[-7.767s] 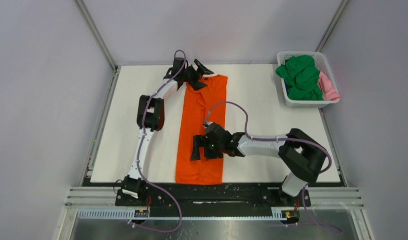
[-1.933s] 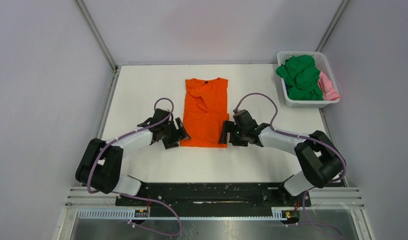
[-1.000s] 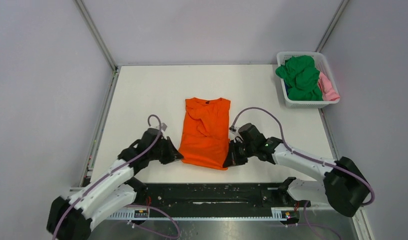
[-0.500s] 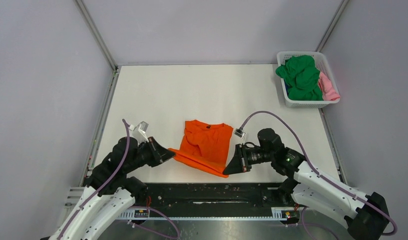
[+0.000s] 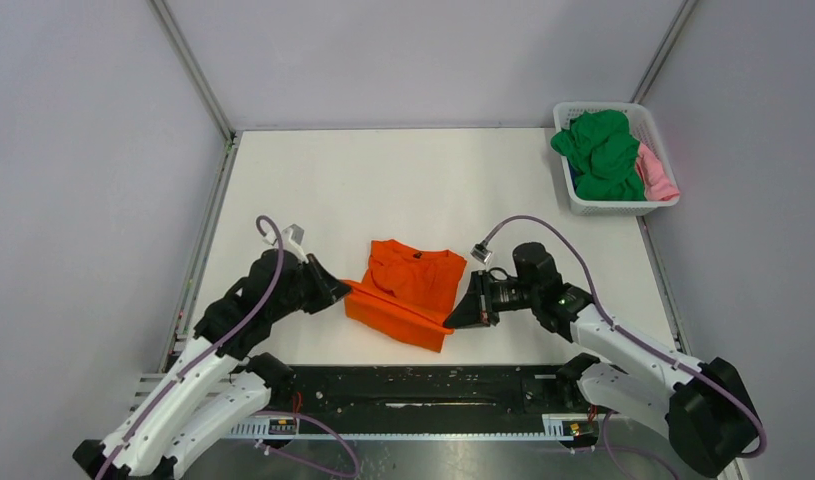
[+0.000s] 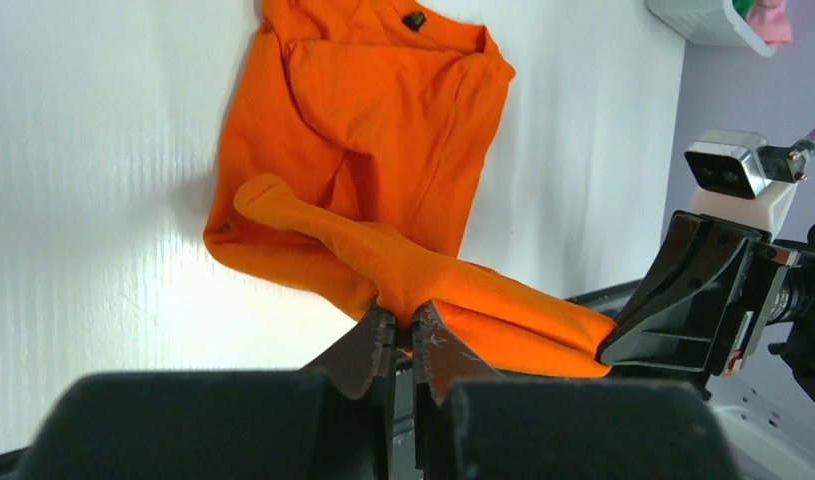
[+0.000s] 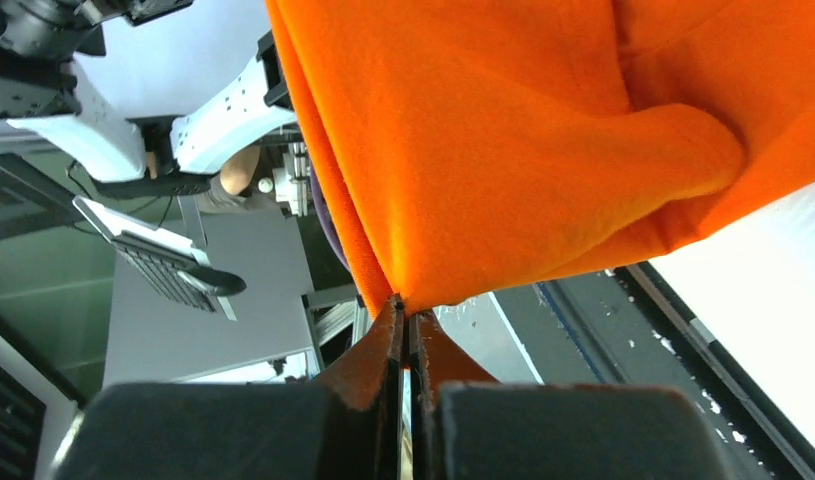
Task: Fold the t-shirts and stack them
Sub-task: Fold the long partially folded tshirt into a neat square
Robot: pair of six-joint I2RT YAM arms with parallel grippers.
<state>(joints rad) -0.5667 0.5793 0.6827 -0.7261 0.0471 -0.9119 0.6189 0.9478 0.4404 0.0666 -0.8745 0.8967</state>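
The left gripper (image 6: pixel 403 325) is pinching, jaws clamped together on cloth, the left end of the near folded edge of the orange t-shirt (image 5: pixel 415 285), while the right gripper (image 7: pixel 403 312) is pinching the right end of that edge, its jaws likewise closed on the fabric. The gripped edge is hanging raised between the two grippers, and the collar end is resting on the white table (image 5: pixel 383 180), well apart from the white basket (image 5: pixel 610 208), toward its near left. A green t-shirt (image 5: pixel 598 150) and a pink t-shirt (image 5: pixel 656 172) are lying bunched inside that basket.
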